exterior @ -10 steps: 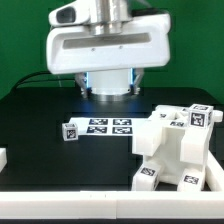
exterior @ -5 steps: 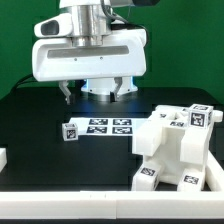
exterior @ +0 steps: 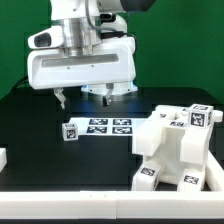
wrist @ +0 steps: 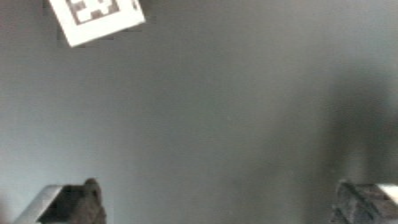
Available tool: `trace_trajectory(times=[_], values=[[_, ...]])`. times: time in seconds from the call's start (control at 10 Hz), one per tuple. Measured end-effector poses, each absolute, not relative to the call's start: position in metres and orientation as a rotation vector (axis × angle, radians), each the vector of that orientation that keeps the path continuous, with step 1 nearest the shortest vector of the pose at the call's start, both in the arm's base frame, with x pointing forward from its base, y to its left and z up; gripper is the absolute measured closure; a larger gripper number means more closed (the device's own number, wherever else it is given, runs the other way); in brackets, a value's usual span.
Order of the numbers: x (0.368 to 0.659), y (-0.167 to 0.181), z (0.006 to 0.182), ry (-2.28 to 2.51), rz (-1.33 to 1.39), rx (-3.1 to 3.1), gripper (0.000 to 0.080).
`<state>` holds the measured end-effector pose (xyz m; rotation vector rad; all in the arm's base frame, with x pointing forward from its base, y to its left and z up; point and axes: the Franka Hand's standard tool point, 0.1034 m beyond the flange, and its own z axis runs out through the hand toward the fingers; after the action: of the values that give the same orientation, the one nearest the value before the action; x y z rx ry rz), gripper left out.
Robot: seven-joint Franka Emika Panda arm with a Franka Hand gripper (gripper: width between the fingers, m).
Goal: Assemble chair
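Gripper [exterior: 81, 97] fingers are spread apart and nothing is held above the black desk [exterior: 30, 125]. White chair parts [exterior: 175, 150] are seen at the desk's front edge, beside the marker board [exterior: 108, 127].

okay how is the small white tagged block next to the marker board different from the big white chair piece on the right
The small block is a little cube with two visible tags; the chair piece is far bigger, stepped and irregular, with several tags. The small block stands beside the marker board on the exterior view's left; the chair piece fills the right. Both are white and lie ungripped.

Black table [exterior: 40, 150] carries the marker board [exterior: 108, 126], tagged white chair parts [exterior: 178, 150]
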<state>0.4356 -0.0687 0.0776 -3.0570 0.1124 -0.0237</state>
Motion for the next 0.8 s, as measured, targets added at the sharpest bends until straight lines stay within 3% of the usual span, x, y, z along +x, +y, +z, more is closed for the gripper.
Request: trace_trajectory(times=[0.8], values=[[0.421,-0.073,0.065,0.208,0.089,-3.007,0.0151]])
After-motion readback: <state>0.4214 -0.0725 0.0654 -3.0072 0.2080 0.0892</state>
